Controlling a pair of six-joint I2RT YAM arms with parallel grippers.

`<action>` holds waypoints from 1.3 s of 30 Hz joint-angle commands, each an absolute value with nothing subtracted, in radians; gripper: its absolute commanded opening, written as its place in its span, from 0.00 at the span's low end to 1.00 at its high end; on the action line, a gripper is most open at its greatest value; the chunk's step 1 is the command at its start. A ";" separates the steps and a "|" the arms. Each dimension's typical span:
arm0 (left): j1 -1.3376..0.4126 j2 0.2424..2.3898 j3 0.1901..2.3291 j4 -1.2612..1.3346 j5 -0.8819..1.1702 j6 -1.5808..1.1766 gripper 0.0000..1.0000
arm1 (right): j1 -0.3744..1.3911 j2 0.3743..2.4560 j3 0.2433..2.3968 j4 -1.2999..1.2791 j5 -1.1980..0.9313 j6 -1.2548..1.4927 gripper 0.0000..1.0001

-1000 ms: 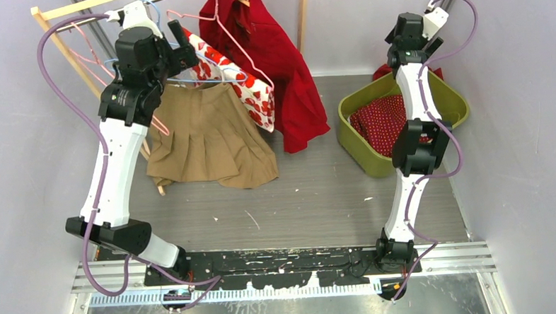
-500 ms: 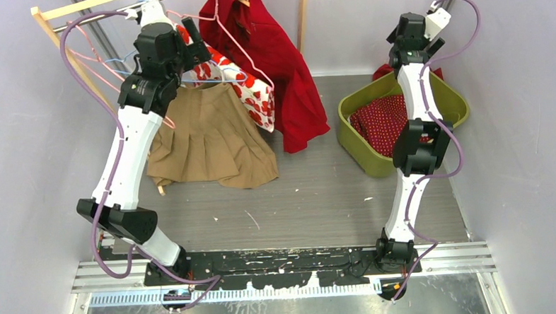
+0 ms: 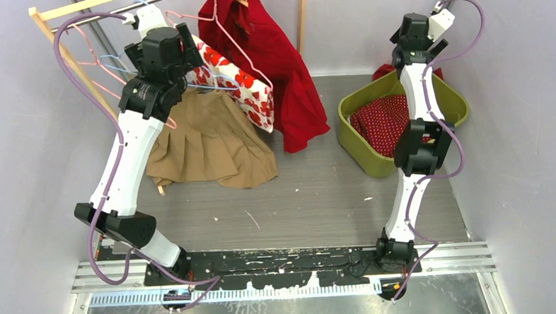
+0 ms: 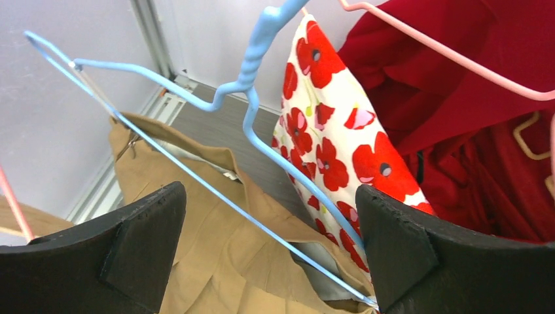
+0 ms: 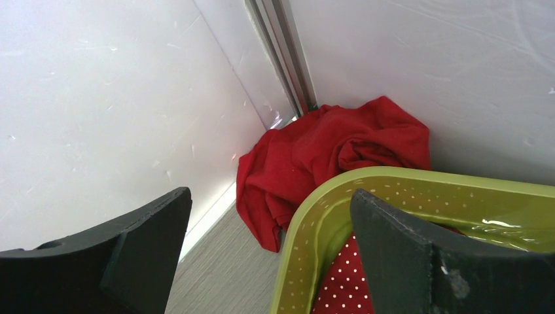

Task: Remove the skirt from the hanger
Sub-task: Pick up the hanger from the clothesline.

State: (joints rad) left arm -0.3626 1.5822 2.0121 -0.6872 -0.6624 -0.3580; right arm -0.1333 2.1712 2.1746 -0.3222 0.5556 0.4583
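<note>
Where the left gripper (image 4: pixel 268 209) stands: up at the rack, jaws spread wide and gripping nothing, with the blue hanger (image 4: pixel 252 98) just ahead of it.
Between its fingers: the hanger's lower bar crosses on a slant and ends just beside one finger (image 4: pixel 419 261); whether they touch cannot be told.
Skirt (image 4: pixel 216 261): tan, just below and ahead of the fingers, its waistband lying along that bar.
Skirt's long axis: from the waistband at the hanger down towards the arm bases, hem fanned out on the grey table (image 3: pixel 319 190).
Beside the hand, on one side: a poppy-print cloth (image 4: pixel 327 144) behind the hanger's shoulder, with a red dress (image 4: pixel 471 85) and a pink hanger (image 4: pixel 445 55) beyond it.
On the other side: open air, then the pale wall (image 4: pixel 59 131) and a wooden rack post (image 3: pixel 65 60).
Room to move: widest over the bare table nearer the bases.
Right gripper (image 5: pixel 268 216): well apart from the skirt, jaws wide and holding nothing, above the rim of a green basket (image 5: pixel 406 190).
Around it: red dotted cloth (image 5: pixel 340 281) inside the basket, a red heap (image 5: pixel 327 150) in the wall corner behind.
</note>
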 commanded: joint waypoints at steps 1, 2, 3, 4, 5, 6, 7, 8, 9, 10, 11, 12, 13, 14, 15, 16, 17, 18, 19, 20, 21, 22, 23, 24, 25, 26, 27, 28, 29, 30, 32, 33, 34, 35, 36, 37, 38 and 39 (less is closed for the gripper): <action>-0.361 1.522 2.012 -0.736 -0.792 -0.327 0.99 | -0.136 2.126 2.189 -0.298 0.571 0.476 0.96; -0.360 1.513 2.012 -0.746 -0.801 -0.324 0.99 | -0.136 2.121 2.184 -0.300 0.572 0.476 0.95; -0.361 1.503 2.008 -0.754 -0.809 -0.320 0.99 | -0.136 2.116 2.177 -0.302 0.572 0.476 0.96; -0.361 1.491 2.003 -0.764 -0.821 -0.316 0.99 | -0.136 2.112 2.173 -0.304 0.573 0.477 0.96; -0.360 1.479 1.994 -0.771 -0.833 -0.308 0.99 | -0.137 2.108 2.170 -0.307 0.574 0.478 0.95; -0.361 1.463 1.980 -0.776 -0.849 -0.302 1.00 | -0.137 2.104 2.167 -0.308 0.577 0.480 0.95; -0.361 1.445 1.963 -0.777 -0.865 -0.293 0.99 | -0.138 2.102 2.165 -0.309 0.578 0.480 0.95; -0.360 1.428 1.941 -0.767 -0.876 -0.281 0.99 | -0.137 2.099 2.164 -0.311 0.577 0.481 0.95; -0.358 1.412 1.920 -0.752 -0.880 -0.269 0.99 | -0.137 2.098 2.162 -0.312 0.577 0.483 0.95; -0.358 1.404 1.909 -0.742 -0.880 -0.267 1.00 | -0.137 2.095 2.161 -0.316 0.577 0.486 0.95; -0.356 1.401 1.908 -0.745 -0.875 -0.268 0.99 | -0.137 2.094 2.161 -0.318 0.577 0.490 0.96; -0.356 1.407 1.916 -0.756 -0.868 -0.271 0.99 | -0.137 2.093 2.160 -0.319 0.578 0.494 0.96; -0.356 1.419 1.930 -0.771 -0.857 -0.274 0.99 | -0.138 2.090 2.160 -0.321 0.577 0.497 0.95; -0.356 1.436 1.950 -0.792 -0.847 -0.274 0.99 | -0.137 2.090 2.159 -0.322 0.578 0.499 0.95; -0.356 1.464 1.972 -0.811 -0.840 -0.274 0.99 | -0.137 2.089 2.159 -0.324 0.578 0.500 0.95; -0.356 1.482 1.989 -0.820 -0.830 -0.275 0.99 | -0.137 2.087 2.157 -0.324 0.577 0.500 0.96; -0.356 1.497 2.000 -0.821 -0.821 -0.272 0.99 | -0.137 2.086 2.155 -0.325 0.577 0.500 0.95; -0.356 1.507 2.002 -0.817 -0.811 -0.267 0.99 | -0.138 2.083 2.153 -0.327 0.578 0.500 0.96; -0.356 1.516 2.002 -0.800 -0.794 -0.258 0.99 | -0.139 2.082 2.151 -0.326 0.575 0.500 0.95; -0.356 1.523 2.002 -0.787 -0.784 -0.259 1.00 | -0.141 2.079 2.150 -0.327 0.572 0.501 0.96; -0.356 1.529 2.004 -0.770 -0.769 -0.257 0.98 | -0.144 2.078 2.148 -0.328 0.571 0.502 0.95; -0.356 1.536 2.008 -0.755 -0.760 -0.254 0.93 | -0.147 2.077 2.148 -0.329 0.570 0.503 0.95; -0.357 1.545 2.016 -0.747 -0.756 -0.257 0.86 | -0.150 2.076 2.146 -0.329 0.570 0.505 0.95; -0.356 1.555 2.029 -0.744 -0.750 -0.255 0.76 | -0.152 2.075 2.145 -0.330 0.569 0.507 0.95; -0.356 1.568 2.045 -0.749 -0.753 -0.258 0.65 | -0.155 2.074 2.144 -0.330 0.568 0.508 0.95; -0.355 1.580 2.061 -0.757 -0.756 -0.260 0.55 | -0.157 2.073 2.144 -0.332 0.568 0.509 0.95; -0.355 1.595 2.083 -0.770 -0.760 -0.265 0.44 | -0.161 2.073 2.143 -0.332 0.567 0.509 0.95; -0.355 1.608 2.104 -0.785 -0.761 -0.274 0.34 | -0.162 2.073 2.143 -0.332 0.567 0.510 0.95; -0.354 1.621 2.126 -0.800 -0.762 -0.282 0.26 | -0.163 2.075 2.143 -0.332 0.566 0.511 0.95; -0.355 1.632 2.146 -0.817 -0.760 -0.292 0.19 | -0.164 2.075 2.144 -0.332 0.566 0.512 0.95; -0.355 1.649 2.171 -0.821 -0.754 -0.295 0.05 | -0.165 2.077 2.143 -0.331 0.563 0.511 0.95; -0.354 1.654 2.178 -0.821 -0.753 -0.295 0.01 | -0.166 2.078 2.145 -0.331 0.562 0.511 0.95; -0.354 1.658 2.178 -0.821 -0.755 -0.295 0.00 | -0.166 2.080 2.145 -0.330 0.563 0.511 0.95; -0.354 1.660 2.178 -0.816 -0.759 -0.298 0.00 | -0.166 2.080 2.146 -0.330 0.562 0.511 0.95; -0.354 1.660 2.175 -0.810 -0.766 -0.300 0.00 | -0.166 2.080 2.147 -0.330 0.562 0.510 0.95; -0.354 1.659 2.169 -0.802 -0.777 -0.307 0.00 | -0.168 2.079 2.147 -0.331 0.564 0.509 0.95; -0.354 1.660 2.163 -0.794 -0.785 -0.309 0.00 | -0.169 2.080 2.146 -0.331 0.564 0.508 0.95; -0.355 1.662 2.161 -0.790 -0.790 -0.310 0.00 | -0.169 2.079 2.145 -0.330 0.564 0.506 0.95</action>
State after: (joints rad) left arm -0.3595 1.6680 2.1284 -0.8482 -0.7506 -0.3000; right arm -0.1654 2.1658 2.1372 -0.3538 0.5560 0.4999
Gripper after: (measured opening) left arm 0.021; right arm 0.952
